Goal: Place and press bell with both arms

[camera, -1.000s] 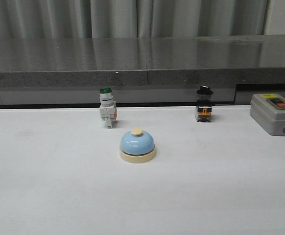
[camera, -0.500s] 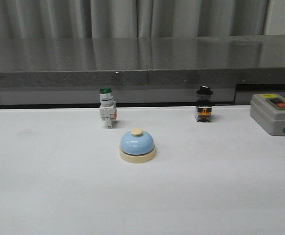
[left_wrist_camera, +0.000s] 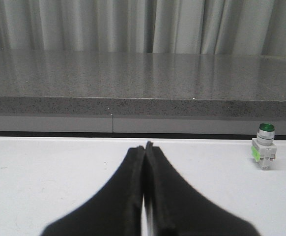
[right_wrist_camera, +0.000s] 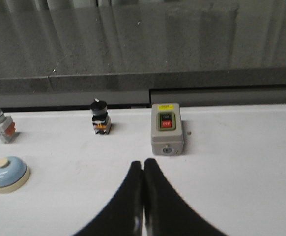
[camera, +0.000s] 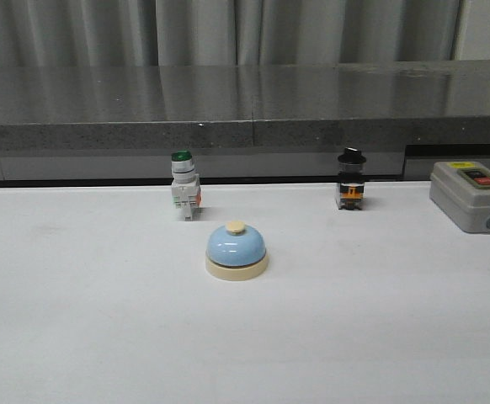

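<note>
The broad white desk [camera: 102, 337] carried everything. At its 3 o'clock edge sat a grey metal switch box with red and black buttons [camera: 472, 195]. Mid-desk stood the small light-blue dome bell with cream base and button [camera: 237, 250], with a green-capped white pushbutton [camera: 184, 194] at its 11 o'clock and a black-capped switch [camera: 352, 189] at 1 o'clock. The left end effector [left_wrist_camera: 146, 147] and right end effector [right_wrist_camera: 143, 164] were each pressed together, empty, well apart from the bell. Unopened, they would likely shove the smooth dome rather than grasp it.
</note>
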{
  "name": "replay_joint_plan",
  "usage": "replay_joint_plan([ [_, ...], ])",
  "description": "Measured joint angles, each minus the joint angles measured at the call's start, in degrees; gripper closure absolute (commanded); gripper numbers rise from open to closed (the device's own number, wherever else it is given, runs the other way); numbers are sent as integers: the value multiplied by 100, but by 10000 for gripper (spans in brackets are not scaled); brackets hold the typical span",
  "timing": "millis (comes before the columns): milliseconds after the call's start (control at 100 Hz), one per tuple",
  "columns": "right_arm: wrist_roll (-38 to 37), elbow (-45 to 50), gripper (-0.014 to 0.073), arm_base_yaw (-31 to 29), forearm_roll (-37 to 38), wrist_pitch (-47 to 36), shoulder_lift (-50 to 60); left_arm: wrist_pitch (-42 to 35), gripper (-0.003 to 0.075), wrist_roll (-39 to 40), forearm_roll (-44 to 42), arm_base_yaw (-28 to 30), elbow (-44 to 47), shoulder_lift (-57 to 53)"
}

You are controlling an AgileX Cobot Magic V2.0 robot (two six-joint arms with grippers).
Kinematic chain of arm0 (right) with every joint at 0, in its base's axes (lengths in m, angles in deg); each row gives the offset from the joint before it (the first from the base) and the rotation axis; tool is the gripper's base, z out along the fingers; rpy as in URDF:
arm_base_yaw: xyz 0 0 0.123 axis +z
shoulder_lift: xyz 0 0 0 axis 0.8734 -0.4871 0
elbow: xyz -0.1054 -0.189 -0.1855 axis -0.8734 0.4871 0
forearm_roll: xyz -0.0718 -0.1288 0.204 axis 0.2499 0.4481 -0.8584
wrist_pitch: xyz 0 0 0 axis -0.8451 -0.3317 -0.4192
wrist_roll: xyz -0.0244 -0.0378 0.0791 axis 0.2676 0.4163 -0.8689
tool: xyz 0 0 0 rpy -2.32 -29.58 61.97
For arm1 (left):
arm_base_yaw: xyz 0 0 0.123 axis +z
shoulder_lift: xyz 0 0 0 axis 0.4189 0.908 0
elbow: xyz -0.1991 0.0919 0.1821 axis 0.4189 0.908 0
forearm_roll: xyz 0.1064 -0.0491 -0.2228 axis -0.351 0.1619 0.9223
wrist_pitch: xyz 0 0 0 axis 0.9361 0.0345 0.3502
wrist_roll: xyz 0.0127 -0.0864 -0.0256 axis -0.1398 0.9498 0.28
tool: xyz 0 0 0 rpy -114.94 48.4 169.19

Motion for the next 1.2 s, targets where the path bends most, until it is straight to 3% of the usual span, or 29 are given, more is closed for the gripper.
replay_joint_plan([
  [250,0,1020,662,0,50,-1557,578,0,741,0,0,0,0,0],
  [560,0,2040,662,0,286,-2342,578,0,741,0,0,0,0,0],
  [1200,0,2104,662,0,323,-2427,578,0,741,0,0,0,0,0],
])
